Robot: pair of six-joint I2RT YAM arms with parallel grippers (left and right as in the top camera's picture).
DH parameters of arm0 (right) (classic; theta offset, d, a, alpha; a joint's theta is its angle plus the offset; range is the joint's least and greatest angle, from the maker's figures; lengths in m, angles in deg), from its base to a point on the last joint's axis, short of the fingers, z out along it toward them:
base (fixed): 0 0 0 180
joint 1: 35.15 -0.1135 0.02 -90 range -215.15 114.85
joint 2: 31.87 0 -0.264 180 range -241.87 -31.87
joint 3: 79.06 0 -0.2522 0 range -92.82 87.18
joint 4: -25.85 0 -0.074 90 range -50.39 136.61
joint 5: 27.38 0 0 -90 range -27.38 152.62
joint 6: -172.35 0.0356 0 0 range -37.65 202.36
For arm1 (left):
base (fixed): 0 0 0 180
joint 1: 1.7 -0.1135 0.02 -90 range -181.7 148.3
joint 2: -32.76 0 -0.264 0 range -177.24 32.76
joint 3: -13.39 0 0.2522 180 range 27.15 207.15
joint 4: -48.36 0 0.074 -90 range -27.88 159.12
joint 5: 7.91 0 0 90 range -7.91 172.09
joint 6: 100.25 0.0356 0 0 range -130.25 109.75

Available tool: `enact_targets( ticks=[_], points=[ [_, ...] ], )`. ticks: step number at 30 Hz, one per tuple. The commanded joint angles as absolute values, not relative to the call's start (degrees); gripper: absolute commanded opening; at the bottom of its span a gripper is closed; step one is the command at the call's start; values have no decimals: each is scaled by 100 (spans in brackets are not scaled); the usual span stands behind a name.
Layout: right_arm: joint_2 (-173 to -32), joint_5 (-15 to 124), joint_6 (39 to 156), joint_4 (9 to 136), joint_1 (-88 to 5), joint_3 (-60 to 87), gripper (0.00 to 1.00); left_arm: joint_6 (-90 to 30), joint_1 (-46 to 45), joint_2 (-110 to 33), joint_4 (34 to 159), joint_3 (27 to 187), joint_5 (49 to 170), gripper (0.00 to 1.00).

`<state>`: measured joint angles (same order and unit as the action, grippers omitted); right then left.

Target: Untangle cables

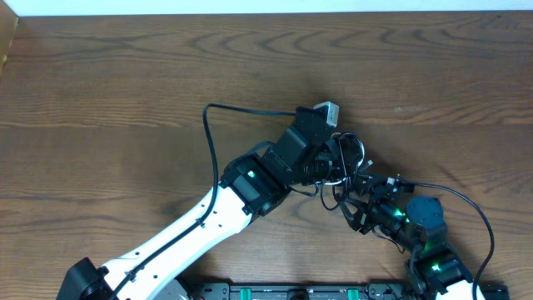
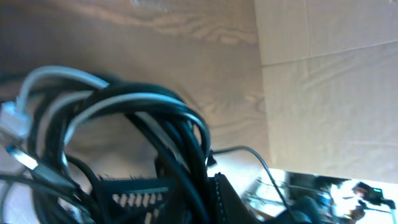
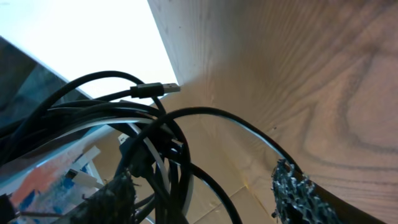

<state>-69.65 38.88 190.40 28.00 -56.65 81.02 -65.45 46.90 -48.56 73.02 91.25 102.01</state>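
Glossy plastic-sheathed cables (image 1: 346,162) bunch above a matt, grained wooden table (image 1: 125,83).

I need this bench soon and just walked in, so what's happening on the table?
Two robot arms are working on a tangle of cables at the wooden table. The left pincer is shut on the bunch. The right pincer is open right beside it, with loops crossing its gap. Nothing is untangled yet.
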Motion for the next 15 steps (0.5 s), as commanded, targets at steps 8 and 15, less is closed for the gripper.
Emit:
enact_targets(
  ticks=[8, 15],
  points=[
    [-6954, 3778, 19156, 2998, -5650, 8091, 71, -5332, 4725, -4784, 7588, 9188, 8479, 7],
    [-6954, 3518, 19419, 2911, -5652, 8091, 70, -5517, 4727, -4786, 7608, 9188, 8444, 8]
  ],
)
